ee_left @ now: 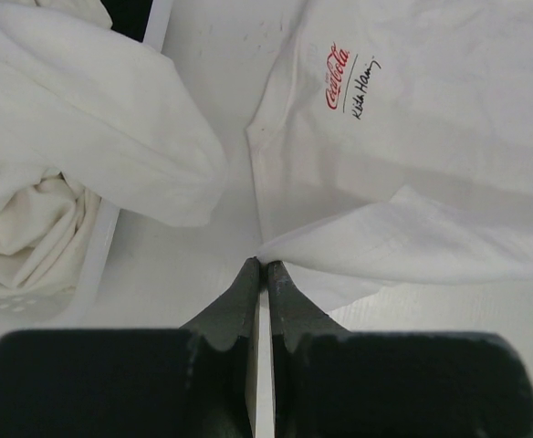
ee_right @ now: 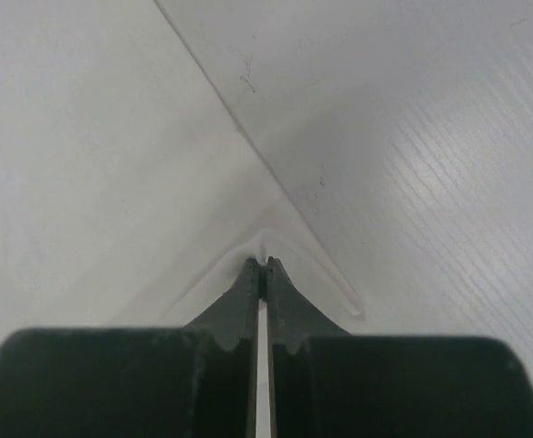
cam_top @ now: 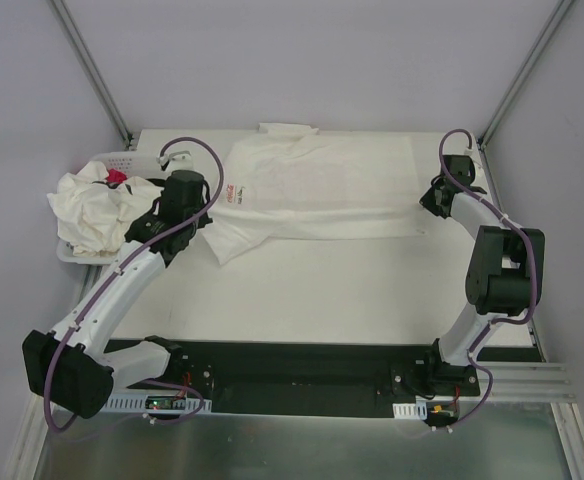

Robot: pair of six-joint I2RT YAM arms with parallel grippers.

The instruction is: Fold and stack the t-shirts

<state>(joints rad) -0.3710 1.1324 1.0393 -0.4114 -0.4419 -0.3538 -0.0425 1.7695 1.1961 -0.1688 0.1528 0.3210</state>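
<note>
**A:** so where's the shirt at right now?

**B:** one t-shirt (cam_top: 322, 190) lies spread flat along the far side of the table (cam_top: 302, 290), with red lettering (ee_left: 338, 75) facing up near its left end. The left gripper (ee_left: 263, 265) has its jaws pressed together on a flap of fabric at the shirt's left edge. The cloth comes to a point right at the tips

**A:** and the other arm?

**B:** the right gripper (ee_right: 263, 263) is at the shirt's right end, low on the table, jaws clamped on a puckered bit of cloth

**A:** the others?

**B:** a crumpled heap of shirts (cam_top: 92, 210) sits in the white basket (cam_top: 122, 160) at the far left, just beside the left arm — a bit of red cloth (cam_top: 117, 177) pokes out on top
</note>
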